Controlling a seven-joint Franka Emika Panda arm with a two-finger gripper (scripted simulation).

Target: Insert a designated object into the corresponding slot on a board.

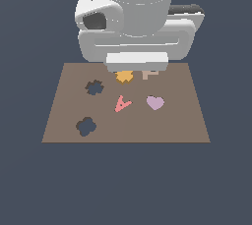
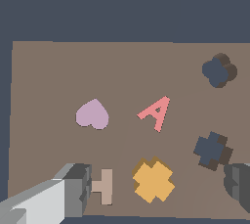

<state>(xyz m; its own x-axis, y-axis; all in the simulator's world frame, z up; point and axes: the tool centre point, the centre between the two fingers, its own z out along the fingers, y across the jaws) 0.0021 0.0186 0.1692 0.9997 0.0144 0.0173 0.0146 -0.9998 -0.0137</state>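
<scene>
The orange jagged piece (image 1: 124,76) lies on the brown board (image 1: 172,121) near its far edge, partly hidden under the arm's hand (image 1: 137,62). In the wrist view the orange piece (image 2: 153,180) lies between the two wide-apart fingers (image 2: 73,191) of my gripper (image 2: 157,185), which is open and empty; its height above the piece cannot be told. The jagged slot (image 1: 94,87) is on the exterior view's left of the piece, and shows in the wrist view (image 2: 212,150) close to one finger. The board (image 2: 58,71) fills most of the wrist view.
A clover cutout (image 1: 86,126) (image 2: 219,70) sits in the board's near part, on the exterior view's left. A red "A" (image 1: 122,104) (image 2: 156,113), a lilac heart (image 1: 155,102) (image 2: 92,115) and a tan piece (image 1: 150,74) (image 2: 103,186) lie on the board.
</scene>
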